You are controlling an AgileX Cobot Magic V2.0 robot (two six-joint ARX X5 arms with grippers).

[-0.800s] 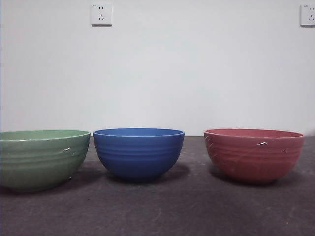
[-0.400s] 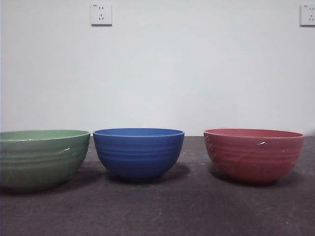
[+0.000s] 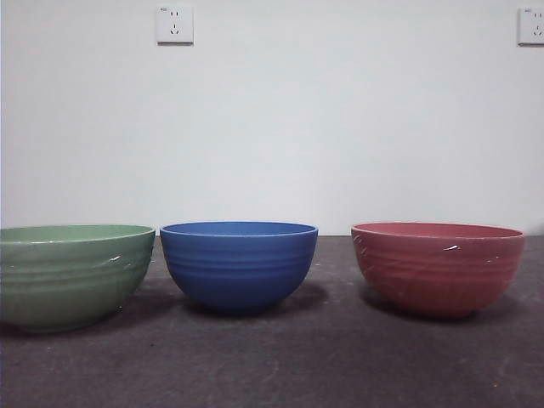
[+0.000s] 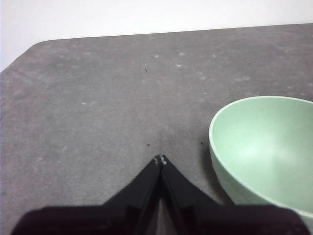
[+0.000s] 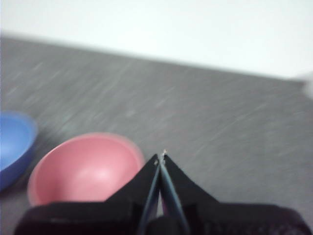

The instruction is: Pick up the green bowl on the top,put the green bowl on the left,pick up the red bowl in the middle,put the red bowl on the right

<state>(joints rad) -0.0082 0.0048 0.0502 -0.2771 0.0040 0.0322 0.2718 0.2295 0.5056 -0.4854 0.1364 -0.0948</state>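
Observation:
The green bowl (image 3: 72,274) stands upright on the dark table at the left in the front view. The red bowl (image 3: 438,266) stands upright at the right. Neither arm shows in the front view. My left gripper (image 4: 160,159) is shut and empty, above the table beside the green bowl (image 4: 266,147). My right gripper (image 5: 160,156) is shut and empty, above the table beside the red bowl (image 5: 85,169). The right wrist view is blurred.
A blue ridged bowl (image 3: 239,263) stands between the green and red bowls, apart from both; its rim also shows in the right wrist view (image 5: 14,142). A white wall with two sockets (image 3: 174,25) is behind the table (image 3: 280,365).

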